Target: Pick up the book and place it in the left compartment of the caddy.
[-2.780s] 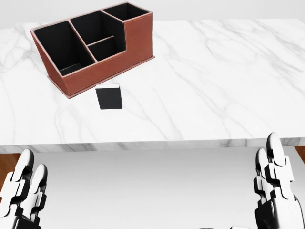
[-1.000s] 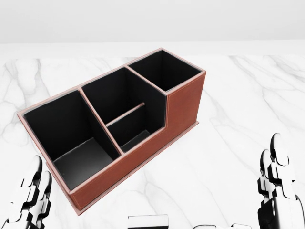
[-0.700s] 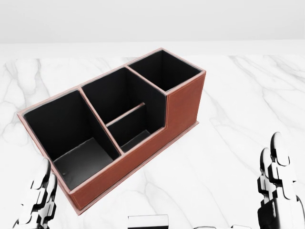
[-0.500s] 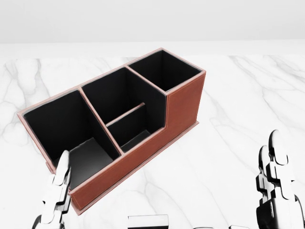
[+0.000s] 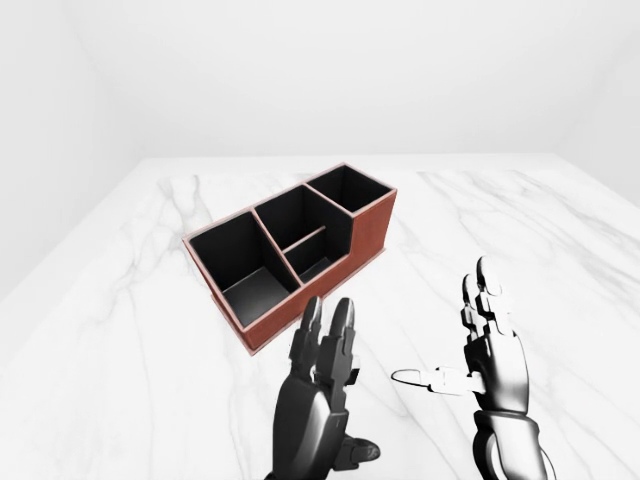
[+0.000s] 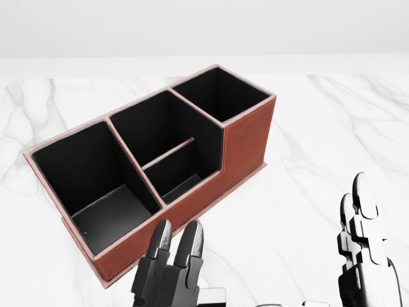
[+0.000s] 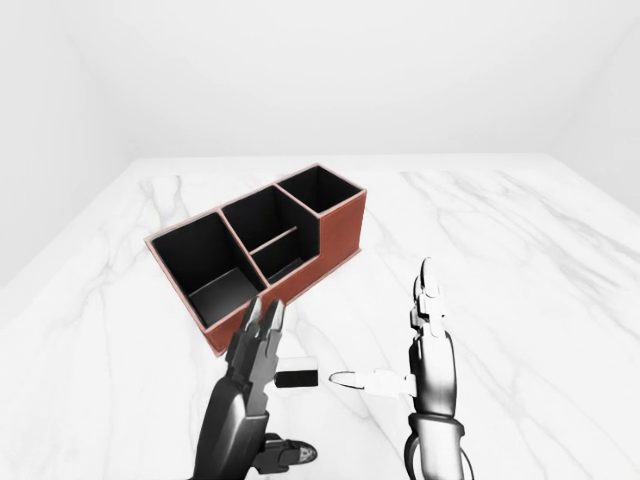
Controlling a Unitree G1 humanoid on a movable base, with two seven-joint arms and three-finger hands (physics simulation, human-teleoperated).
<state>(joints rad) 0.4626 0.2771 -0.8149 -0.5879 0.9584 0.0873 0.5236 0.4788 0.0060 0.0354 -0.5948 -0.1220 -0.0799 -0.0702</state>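
The brown caddy [image 6: 246,137] with black compartments stands slantwise on the white marble table [image 6: 332,121]; its large left compartment [image 6: 96,185] is empty. The book [image 7: 297,377], small and black with a white edge, lies just below the caddy in the right-eye view; in the head view only its white edge [image 6: 214,295] shows at the bottom. My left hand [image 7: 260,340] hovers open, fingers straight, just left of and above the book. My right hand [image 7: 425,345] stands open to the book's right, thumb stretched towards it. Neither hand touches the book.
The caddy's two middle compartments [image 6: 169,147] and its tall right compartment [image 6: 220,93] are also empty. Bare marble spreads to the right of the caddy and around both hands. White walls close the room beyond the table.
The camera has come closer to the caddy since the oldest frame. In the last second my left hand swung from the bottom-left corner to the bottom middle, over the book. The right hand barely moved.
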